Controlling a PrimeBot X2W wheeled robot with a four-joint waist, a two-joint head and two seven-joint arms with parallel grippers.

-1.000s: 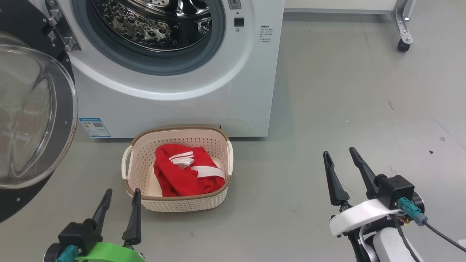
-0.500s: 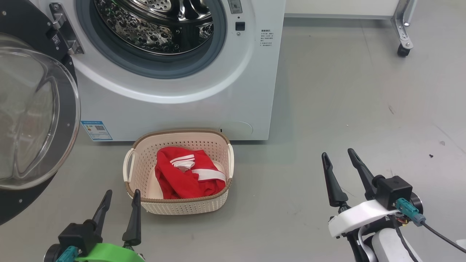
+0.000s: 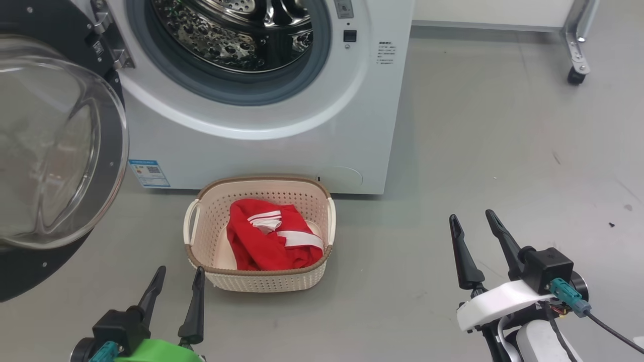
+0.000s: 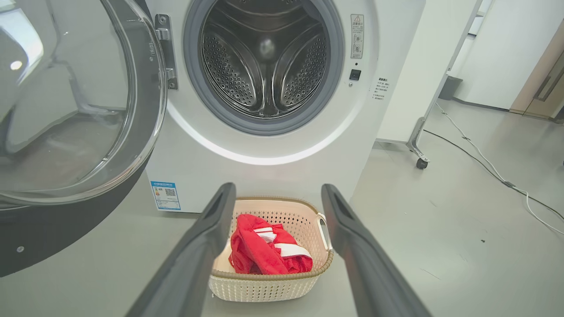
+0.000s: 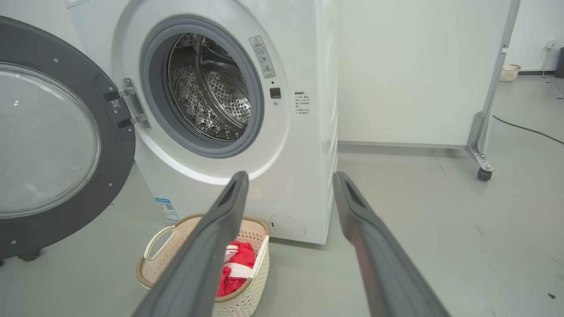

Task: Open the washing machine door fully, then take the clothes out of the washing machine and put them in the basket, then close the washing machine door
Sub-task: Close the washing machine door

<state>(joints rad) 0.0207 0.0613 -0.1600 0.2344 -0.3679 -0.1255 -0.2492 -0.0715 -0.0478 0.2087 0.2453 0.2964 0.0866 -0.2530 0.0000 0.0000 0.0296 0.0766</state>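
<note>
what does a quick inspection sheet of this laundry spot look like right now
surface: grey floor, lightly scuffed
job's things: washing machine door swung wide open; drum looks empty; clothes lie in the basket, which sits before the washing machine
clutter: small dark specks
grippers: left gripper and right gripper open, holding nothing, clear of the basket
cables: white cable across the floor; black lead at right wrist
surroundings: white wheeled panel beside the machine

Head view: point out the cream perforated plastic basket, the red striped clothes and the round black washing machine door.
cream plastic basket (image 3: pixel 266 282): head view, front wall.
red striped clothes (image 3: pixel 256 251): head view, red fold.
black washing machine door (image 3: pixel 30 274): head view, lower rim.
</note>
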